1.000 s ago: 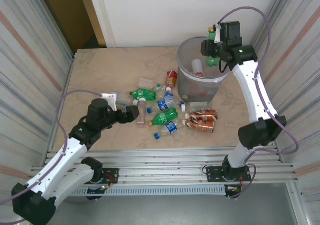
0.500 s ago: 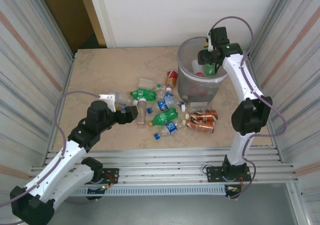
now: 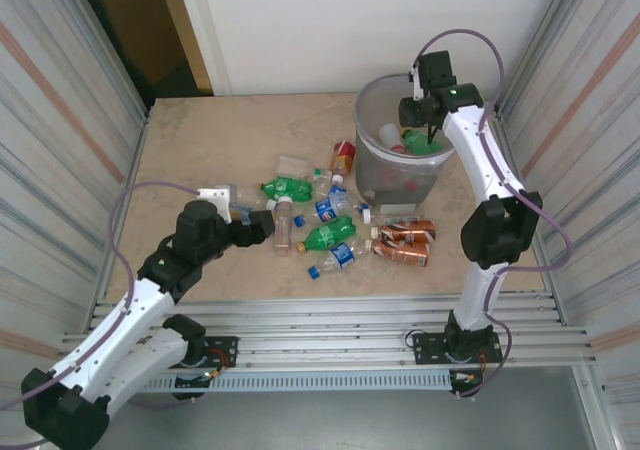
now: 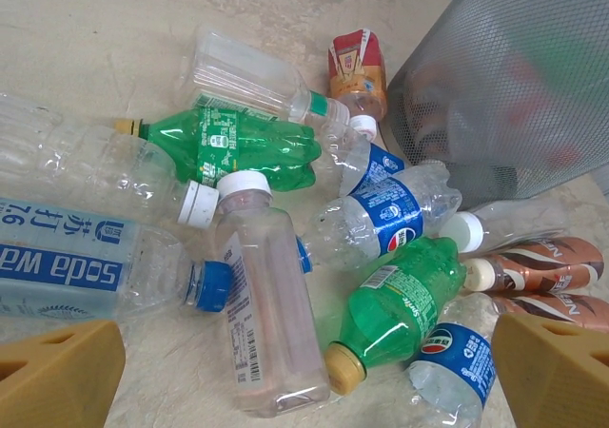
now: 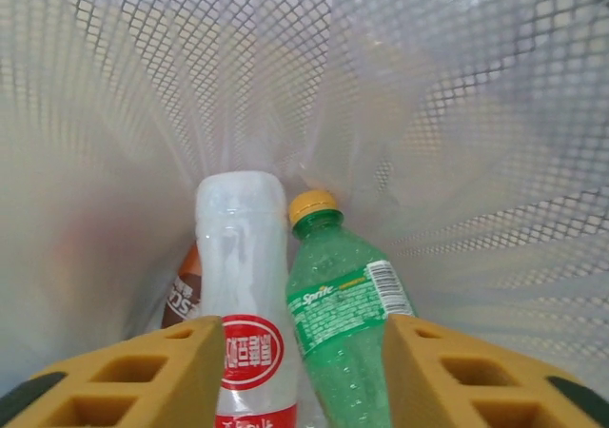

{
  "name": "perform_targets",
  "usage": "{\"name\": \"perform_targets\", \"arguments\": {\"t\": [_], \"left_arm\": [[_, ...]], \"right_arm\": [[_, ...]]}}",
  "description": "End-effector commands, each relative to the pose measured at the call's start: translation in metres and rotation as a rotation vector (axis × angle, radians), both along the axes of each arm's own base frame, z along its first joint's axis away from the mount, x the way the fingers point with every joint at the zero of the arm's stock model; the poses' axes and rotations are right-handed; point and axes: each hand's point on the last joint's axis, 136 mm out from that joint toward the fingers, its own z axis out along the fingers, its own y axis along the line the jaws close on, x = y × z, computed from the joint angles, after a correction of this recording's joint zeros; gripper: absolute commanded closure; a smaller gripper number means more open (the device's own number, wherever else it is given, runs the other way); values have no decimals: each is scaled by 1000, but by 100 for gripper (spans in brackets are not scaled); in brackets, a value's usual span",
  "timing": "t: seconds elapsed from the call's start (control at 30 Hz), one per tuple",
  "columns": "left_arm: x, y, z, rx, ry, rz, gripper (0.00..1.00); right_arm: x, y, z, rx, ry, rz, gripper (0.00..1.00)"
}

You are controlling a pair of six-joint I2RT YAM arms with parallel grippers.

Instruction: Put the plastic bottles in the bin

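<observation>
Several plastic bottles [image 3: 320,220] lie in a heap on the table left of the bin [image 3: 362,135]. My left gripper [image 3: 262,228] hangs open just left of the heap. Ahead of the left gripper [image 4: 304,380] lie a pinkish clear bottle [image 4: 262,304] and a green Sprite bottle [image 4: 409,300]. My right gripper [image 3: 418,120] is over the bin's mouth, open and holding nothing. Past the right gripper [image 5: 303,371], a green Sprite bottle [image 5: 347,323] and a red-labelled white bottle [image 5: 243,276] lie inside the bin [image 5: 428,86].
Metal walls stand close on both sides of the table [image 3: 230,140]. Brown-labelled bottles [image 3: 405,242] lie in front of the bin, a red-labelled one [image 3: 343,156] at its left. The bin's mesh wall [image 4: 514,76] rises right of the heap.
The green bottle that my right gripper held above the bin's rim now lies inside the bin. The right gripper has moved lower over the bin. The left arm has hardly moved.
</observation>
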Motion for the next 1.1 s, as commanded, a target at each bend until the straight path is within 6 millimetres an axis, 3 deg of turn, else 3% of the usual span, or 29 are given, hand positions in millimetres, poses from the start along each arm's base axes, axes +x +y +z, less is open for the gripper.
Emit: {"name": "perform_targets", "arguments": {"t": [0.0,0.4,0.77,0.93,1.07], "left_arm": [[-1,6,-3,26,4,21,1],[-3,20,-2,39,-4,76,1],[-4,25,-3,38,5,101,1],[-4,29,-2,40,1,116,1],[-5,32,-2,41,0,125,1]], "right_arm": [[6,5,-15,-23,33,15,60],[1,-24,-75,-54,186,-73,65],[5,-14,-127,-36,308,-36,65],[12,-8,-126,-13,312,-19,64],[22,-3,-91,12,242,-1,59]]}}
